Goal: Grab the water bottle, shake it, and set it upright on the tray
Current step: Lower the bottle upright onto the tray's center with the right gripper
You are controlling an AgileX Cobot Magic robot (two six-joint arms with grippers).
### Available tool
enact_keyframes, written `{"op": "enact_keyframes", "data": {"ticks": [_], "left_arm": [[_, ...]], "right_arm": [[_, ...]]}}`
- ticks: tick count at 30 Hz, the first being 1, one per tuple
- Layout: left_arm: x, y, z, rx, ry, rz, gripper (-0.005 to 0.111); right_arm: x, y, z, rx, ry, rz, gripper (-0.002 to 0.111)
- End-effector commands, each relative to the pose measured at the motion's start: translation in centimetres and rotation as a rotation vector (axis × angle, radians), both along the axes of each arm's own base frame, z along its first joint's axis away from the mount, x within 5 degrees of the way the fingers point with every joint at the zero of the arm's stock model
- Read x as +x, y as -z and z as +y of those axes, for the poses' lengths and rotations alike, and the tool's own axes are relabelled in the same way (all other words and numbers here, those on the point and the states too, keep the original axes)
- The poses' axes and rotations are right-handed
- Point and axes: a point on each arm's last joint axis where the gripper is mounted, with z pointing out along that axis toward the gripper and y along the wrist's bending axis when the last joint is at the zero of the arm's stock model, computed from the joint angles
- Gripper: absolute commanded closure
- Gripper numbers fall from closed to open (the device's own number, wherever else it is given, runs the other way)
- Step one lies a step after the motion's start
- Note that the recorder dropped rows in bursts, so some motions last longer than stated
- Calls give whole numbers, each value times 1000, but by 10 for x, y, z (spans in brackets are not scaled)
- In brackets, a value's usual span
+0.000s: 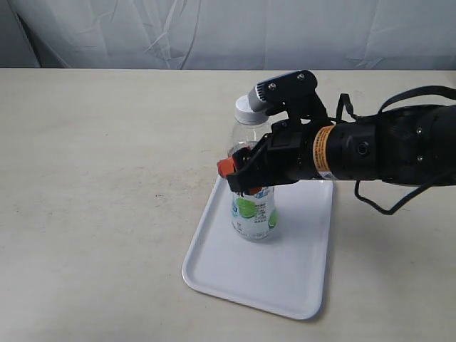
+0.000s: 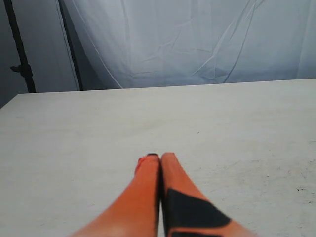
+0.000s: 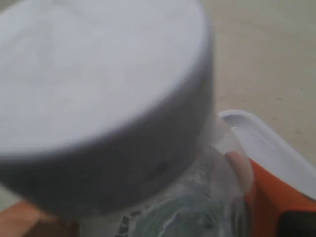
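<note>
The orange-tipped right gripper (image 1: 246,177) clamps the middle of the small clear plastic water bottle with a white screw cap and lime-green label (image 1: 254,211). The bottle stands upright near the middle of the flat white rectangular plastic tray (image 1: 299,285), its base apparently on or just above the surface. The placing looks nearly complete, with only the release to come; the shake cannot be judged. The right arm reaches in slanting down from the right, its wrist camera above the cap. The left gripper (image 2: 160,160), fingers pressed together and empty, hangs over the bare beige tabletop (image 1: 100,178).
</note>
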Motion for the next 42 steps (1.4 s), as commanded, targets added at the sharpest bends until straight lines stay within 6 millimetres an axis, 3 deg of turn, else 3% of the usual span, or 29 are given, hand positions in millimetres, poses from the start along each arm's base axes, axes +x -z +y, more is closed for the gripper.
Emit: {"op": "enact_keyframes", "data": {"ticks": [1, 21, 25, 29, 32, 34, 42], "left_arm": [[0, 0, 0, -5, 5, -8, 106], [0, 0, 0, -5, 5, -8, 106], [0, 0, 0, -5, 5, -8, 106], [0, 0, 0, -5, 5, -8, 106], [0, 0, 0, -5, 5, -8, 106], [0, 0, 0, -5, 5, -10, 106], [0, 0, 0, -5, 5, -10, 106]], "right_arm": [[-3, 29, -2, -73, -15, 67, 109], [-6, 11, -4, -65, -67, -6, 109], [-7, 5, -5, -54, -64, -22, 88], [-4, 6, -8, -80, -4, -13, 51], [-1, 8, -12, -111, 48, -10, 31], [-1, 8, -12, -113, 49, -11, 27], [-3, 7, -10, -91, 20, -7, 27]]}}
